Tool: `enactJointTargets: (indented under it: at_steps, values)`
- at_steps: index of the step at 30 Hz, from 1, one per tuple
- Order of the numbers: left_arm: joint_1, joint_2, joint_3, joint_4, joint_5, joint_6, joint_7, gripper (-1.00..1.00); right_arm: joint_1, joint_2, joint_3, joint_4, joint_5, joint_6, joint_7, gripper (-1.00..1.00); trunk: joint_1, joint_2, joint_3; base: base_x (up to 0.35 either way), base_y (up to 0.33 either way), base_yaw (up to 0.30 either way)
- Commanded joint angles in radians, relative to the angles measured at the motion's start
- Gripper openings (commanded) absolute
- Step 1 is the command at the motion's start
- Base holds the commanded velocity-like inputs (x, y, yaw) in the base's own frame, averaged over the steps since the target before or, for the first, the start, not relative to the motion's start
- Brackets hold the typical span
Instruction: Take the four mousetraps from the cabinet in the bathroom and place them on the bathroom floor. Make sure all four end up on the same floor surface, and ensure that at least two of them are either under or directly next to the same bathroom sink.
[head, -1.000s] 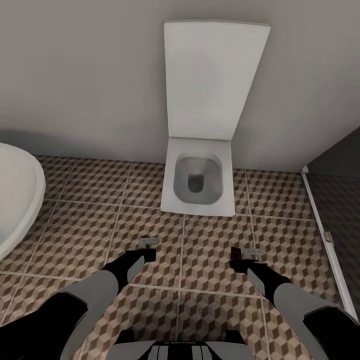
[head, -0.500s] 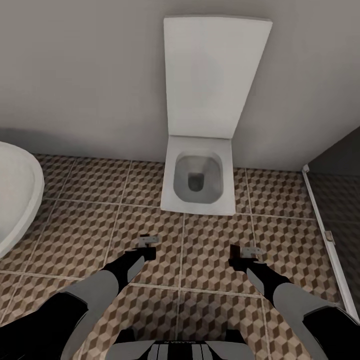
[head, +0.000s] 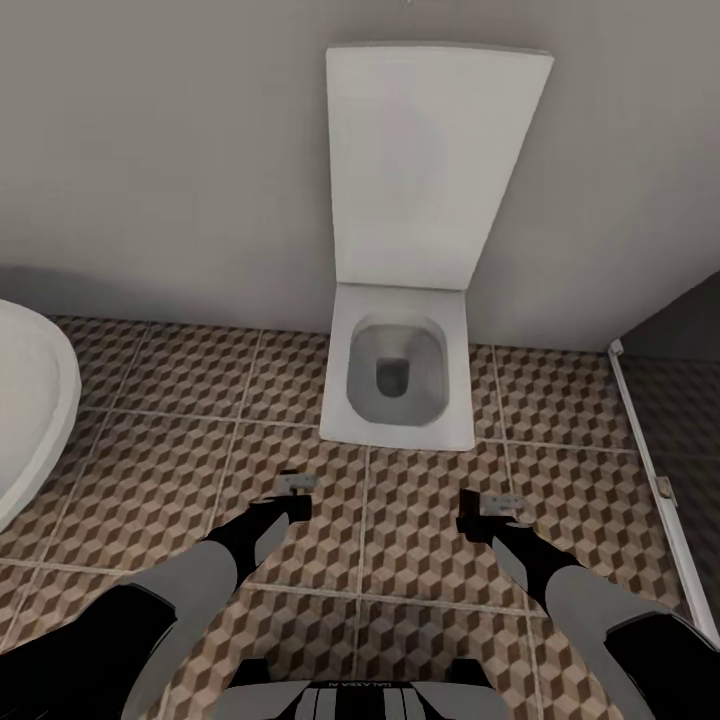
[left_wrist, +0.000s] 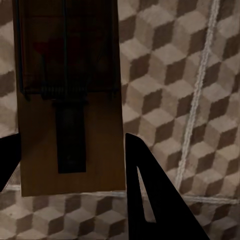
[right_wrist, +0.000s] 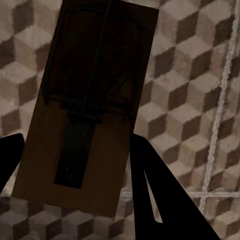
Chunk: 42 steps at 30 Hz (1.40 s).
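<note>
mousetraps (left_wrist: 70, 100) (right_wrist: 85, 110): matt wood, dark metal | bathroom floor (head: 150, 480): matt tile | toilet (head: 400, 375): smooth white

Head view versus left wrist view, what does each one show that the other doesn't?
Head view alone: an open toilet against the wall, a white sink edge, and both arms, with the right gripper.

Left wrist view alone: a close look at a mousetrap between the fingers of the left gripper.

Shared: the cube-patterned bathroom floor.

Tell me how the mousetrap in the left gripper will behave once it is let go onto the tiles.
The mousetrap is a flat wooden board, so it probably lies stable and won't roll. It looks thin and stiff, likely light. Its dark metal spring parts could snap if jolted, so a low release from the left gripper onto the bathroom floor seems safer.
</note>
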Motion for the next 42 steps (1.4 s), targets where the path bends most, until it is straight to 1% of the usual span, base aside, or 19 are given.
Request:
enactJointTargets:
  at_steps: [1,11,19,26,42]
  values:
    - [0.0,0.0,-0.009,-0.002,0.007,0.005,0.007,-1.0,0.0,-0.001,0.008,-0.003,-0.013,0.006,-0.003,-1.0,0.0,0.0,0.0,0.172,0.0,0.0]
    - [0.0,-0.001,-0.008,-0.003,0.007,0.003,0.012,-1.0,0.0,-0.001,0.01,-0.002,-0.013,0.006,-0.003,-1.0,0.0,0.0,0.0,0.055,0.0,0.0]
    - [0.0,-0.002,-0.009,-0.007,0.007,0.002,0.056,-1.0,0.0,-0.001,0.01,-0.002,-0.013,0.005,-0.003,-1.0,0.0,0.0,0.0,0.004,0.0,0.0]
    - [0.0,-0.003,-0.009,-0.009,0.007,0.002,0.064,-1.0,0.0,-0.001,0.01,-0.002,-0.013,0.004,-0.003,-1.0,0.0,0.0,0.0,0.0,0.0,0.0]
    - [0.0,-0.003,-0.009,-0.009,0.009,0.002,0.065,-1.0,0.0,-0.001,0.01,0.0,-0.013,0.004,-0.003,-1.0,0.062,-0.112,-0.051,0.0,0.0,0.0]
